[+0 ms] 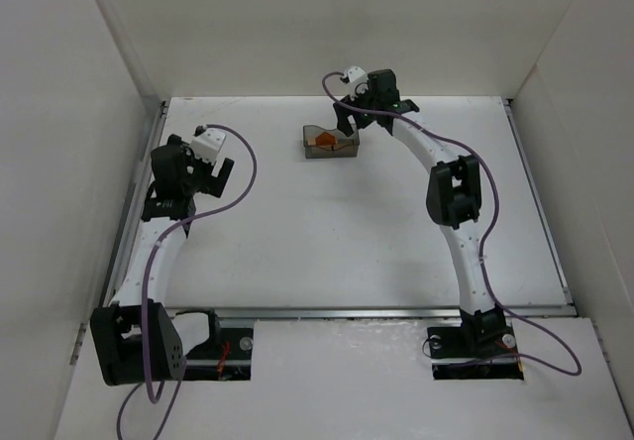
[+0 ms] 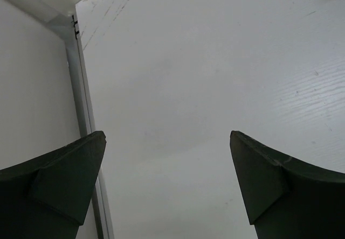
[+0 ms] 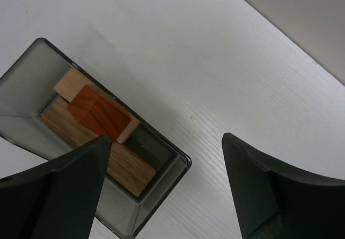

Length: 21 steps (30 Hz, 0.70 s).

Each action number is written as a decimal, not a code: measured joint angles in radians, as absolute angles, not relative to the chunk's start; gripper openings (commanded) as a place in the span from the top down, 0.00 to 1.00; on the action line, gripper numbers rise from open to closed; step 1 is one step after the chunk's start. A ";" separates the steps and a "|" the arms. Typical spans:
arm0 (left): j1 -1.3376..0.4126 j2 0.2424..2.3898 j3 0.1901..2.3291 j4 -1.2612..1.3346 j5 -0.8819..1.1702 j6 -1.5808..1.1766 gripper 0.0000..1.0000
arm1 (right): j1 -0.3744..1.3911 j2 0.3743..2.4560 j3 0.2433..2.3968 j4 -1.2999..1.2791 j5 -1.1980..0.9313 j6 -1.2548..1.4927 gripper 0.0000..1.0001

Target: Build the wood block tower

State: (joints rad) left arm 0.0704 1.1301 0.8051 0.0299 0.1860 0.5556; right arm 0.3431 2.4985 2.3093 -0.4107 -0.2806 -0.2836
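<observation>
The wooden blocks lie inside a translucent dark grey bin [image 1: 330,145] at the back middle of the table. In the right wrist view the bin [image 3: 161,201] holds an orange roof-shaped block [image 3: 99,112] resting on pale tan blocks [image 3: 126,166]. My right gripper [image 3: 167,182] is open and empty, hovering above the bin's right end; in the top view it [image 1: 349,113] is just behind the bin. My left gripper [image 2: 167,182] is open and empty over bare table near the left rail; in the top view it [image 1: 220,169] is far left of the bin.
White walls enclose the table on three sides. A metal rail [image 2: 81,88] runs along the left table edge beside my left gripper. A metal strip [image 1: 347,311] marks the near table edge by the arm bases.
</observation>
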 measured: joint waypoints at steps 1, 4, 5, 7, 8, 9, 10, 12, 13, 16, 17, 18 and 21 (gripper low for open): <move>0.064 1.136 0.813 0.028 0.191 0.564 0.00 | 0.348 2.498 2.315 -0.410 -0.280 -0.284 0.19; 0.053 1.144 0.825 0.024 0.203 0.580 0.00 | 0.362 2.498 2.327 -0.406 -0.273 -0.286 0.23; 0.053 1.148 0.827 0.024 0.203 0.584 0.00 | 0.368 2.498 2.330 -0.407 -0.271 -0.285 0.23; 0.053 1.156 0.831 0.019 0.203 0.589 0.00 | 0.376 2.498 2.330 -0.407 -0.248 -0.275 0.24; 0.053 1.159 0.833 0.017 0.203 0.591 0.00 | 0.381 2.498 2.325 -0.407 -0.230 -0.265 0.27; 0.053 1.163 0.834 0.017 0.203 0.592 0.00 | 0.385 2.497 2.315 -0.408 -0.210 -0.250 0.28; 0.053 1.165 0.834 0.015 0.203 0.594 0.00 | 0.389 2.494 2.301 -0.411 -0.188 -0.231 0.30; 0.053 1.166 0.834 0.009 0.202 0.594 0.00 | 0.395 2.487 2.262 -0.411 -0.148 -0.199 0.35; 0.053 1.166 0.834 0.008 0.202 0.594 0.00 | 0.396 2.485 2.250 -0.409 -0.130 -0.182 0.37; 0.053 1.166 0.834 0.008 0.202 0.594 0.00 | 0.398 2.472 2.227 -0.419 -0.090 -0.127 0.47; 0.053 1.166 0.834 0.007 0.202 0.593 0.00 | 0.399 2.472 2.224 -0.422 -0.075 -0.110 0.51; 0.053 1.166 0.834 0.007 0.202 0.593 0.00 | 0.400 2.472 2.223 -0.426 -0.063 -0.096 0.52; 0.053 1.163 0.834 0.005 0.202 0.592 0.00 | 0.400 2.472 2.220 -0.435 -0.035 -0.063 0.59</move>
State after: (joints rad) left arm 0.0532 1.1629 0.8345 0.0051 0.2024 0.5919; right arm 0.4004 2.4718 2.2204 -0.4351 -0.0349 -0.0628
